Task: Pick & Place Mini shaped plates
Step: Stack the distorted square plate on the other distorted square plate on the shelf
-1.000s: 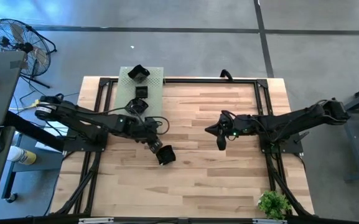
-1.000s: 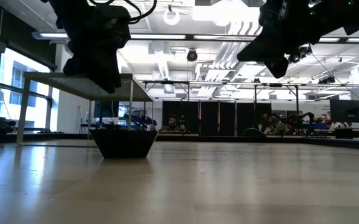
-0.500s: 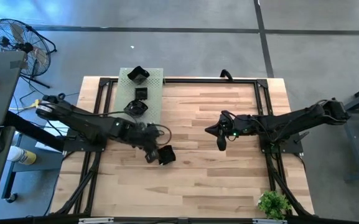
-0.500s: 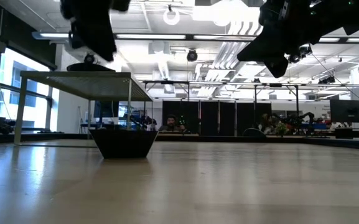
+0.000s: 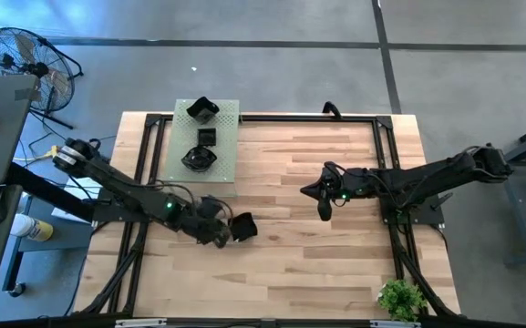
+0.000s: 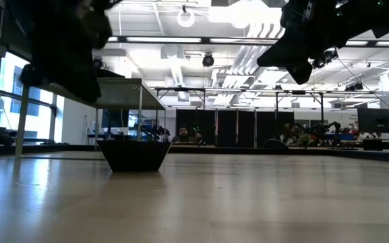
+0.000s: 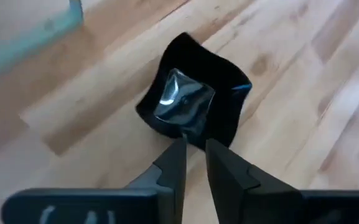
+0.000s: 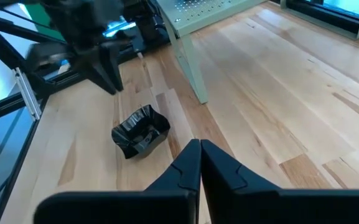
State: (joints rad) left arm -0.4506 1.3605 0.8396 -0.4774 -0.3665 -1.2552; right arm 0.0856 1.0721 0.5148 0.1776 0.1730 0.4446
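One glossy black mini shaped plate (image 5: 243,226) with a wavy rim rests by its base on the wooden table (image 5: 317,264), left of the middle; it also shows in the left wrist view (image 7: 191,102) and the low view (image 6: 133,155). Three more black plates (image 5: 199,159) sit on the raised pale green perforated board (image 5: 224,120). My left gripper (image 5: 213,234) hangs just left of the table plate, above the wood, its fingers (image 7: 178,155) a narrow gap apart with nothing between. My right gripper (image 5: 323,208) hovers shut over the table's middle right.
The board stands on thin legs (image 6: 140,111) at the far left of the table. Black frame rails (image 5: 390,182) run along the table's sides. A small green plant (image 5: 401,298) sits at the near right corner. A fan (image 5: 25,64) stands on the floor beyond the left side.
My left gripper has swung from beside the table plate toward the table's near and left edges, rolling a little as it went. The plate has stayed where it was.
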